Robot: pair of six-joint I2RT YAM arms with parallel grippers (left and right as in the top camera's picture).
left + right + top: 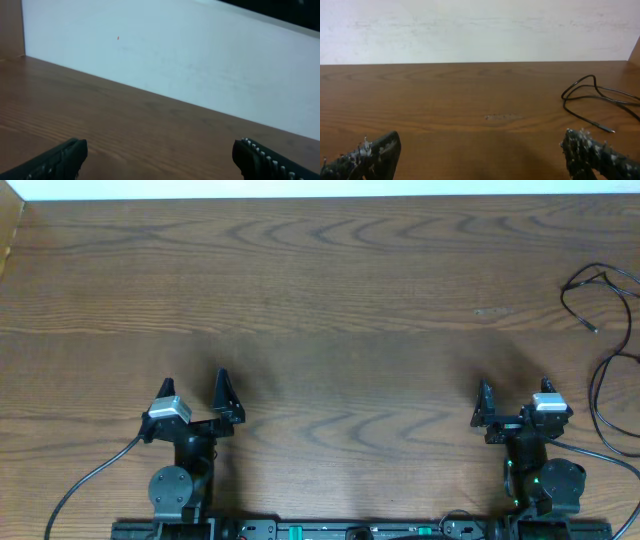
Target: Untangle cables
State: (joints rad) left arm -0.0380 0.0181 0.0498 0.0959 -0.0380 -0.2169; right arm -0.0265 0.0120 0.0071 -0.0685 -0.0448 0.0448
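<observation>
A thin black cord point(588, 288) lies in loose loops on the wooden table at the far right edge, its small plug end pointing to the front right. It also shows in the right wrist view point(584, 94), ahead and to the right of the fingers. No white cord is in view. My left gripper point(193, 386) is open and empty near the front left, over bare wood point(160, 155). My right gripper point(515, 392) is open and empty near the front right point(480, 150), well short of the cord.
A thicker black wire point(597, 405) curves along the right edge beside the right arm. A white wall point(200, 65) borders the table's far side. A wooden side board point(10, 230) stands at the far left corner.
</observation>
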